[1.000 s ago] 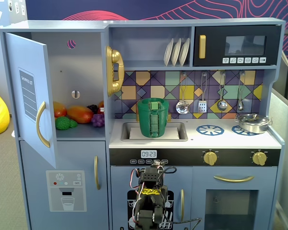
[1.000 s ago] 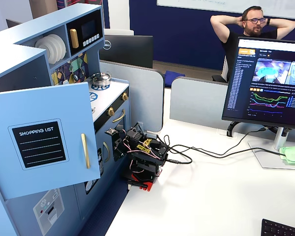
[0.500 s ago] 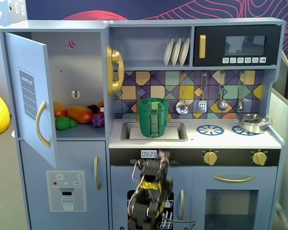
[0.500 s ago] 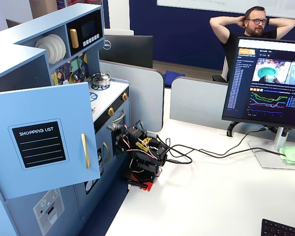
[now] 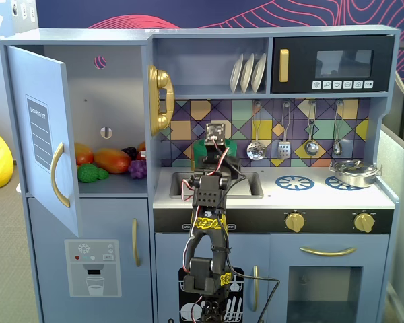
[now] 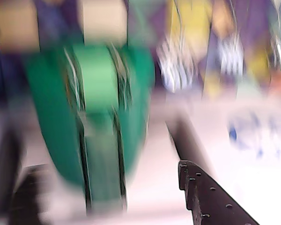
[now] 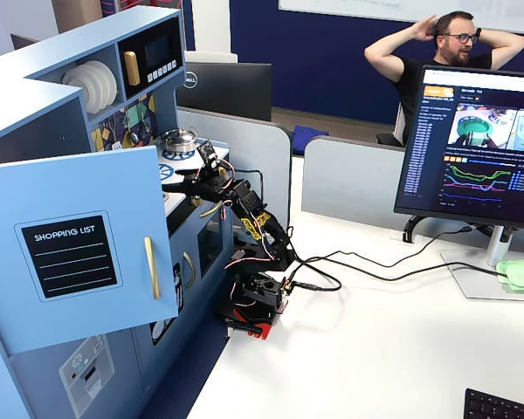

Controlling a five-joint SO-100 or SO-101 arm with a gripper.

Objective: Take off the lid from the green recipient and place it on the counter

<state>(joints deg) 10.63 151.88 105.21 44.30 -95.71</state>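
Note:
The green recipient (image 6: 61, 122) fills the left-middle of the blurred wrist view, upright on the counter (image 6: 271, 187), with its light green strap facing me. In a fixed view only its green edges (image 5: 230, 145) show behind the sink, the rest hidden by my wrist. The lid cannot be made out apart from the pot in the blur; a broad light green band (image 6: 99, 75) crosses the top. My gripper (image 6: 107, 171) is open, with one dark finger (image 6: 210, 201) at lower right and the other blurred at lower left, the pot just ahead between them. In a fixed view the gripper (image 5: 215, 138) reaches over the sink.
A silver pan (image 5: 353, 173) sits on the right burner, also seen in the side fixed view (image 7: 179, 140). The sink cutout (image 5: 250, 184) lies under my arm. Utensils (image 5: 283, 145) hang on the back wall. The fridge door (image 5: 44, 134) stands open at left.

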